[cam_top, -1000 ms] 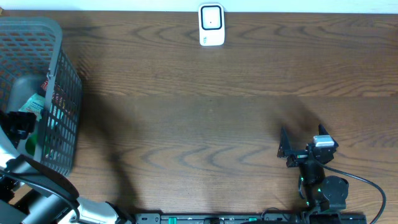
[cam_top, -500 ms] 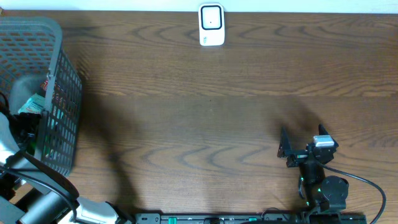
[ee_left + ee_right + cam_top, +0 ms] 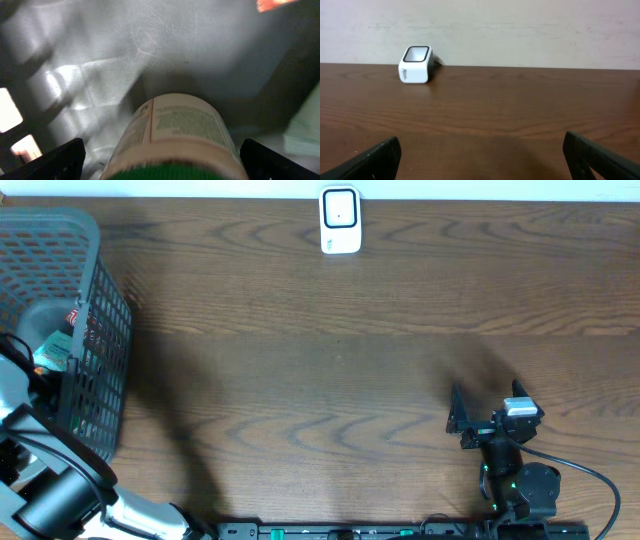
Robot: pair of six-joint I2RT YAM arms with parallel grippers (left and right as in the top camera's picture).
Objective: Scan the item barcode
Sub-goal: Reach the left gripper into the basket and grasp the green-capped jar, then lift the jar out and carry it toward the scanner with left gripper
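Two grippers stood spread: my left gripper (image 3: 160,156) flanked the jar (image 3: 181,122) inside the basket (image 3: 104,298), not yet pinching it; my right gripper (image 3: 480,156) idled over the worktop (image 3: 300,380). Nothing had reached the scanner (image 3: 340,220); lifting and scanning were left.

Brown wooden table (image 3: 340,360) meets a pale wall (image 3: 520,30).

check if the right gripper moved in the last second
No. In the overhead view the right gripper lies just where it did before, near the table's front edge, no nearer to the white scanner at the far edge.
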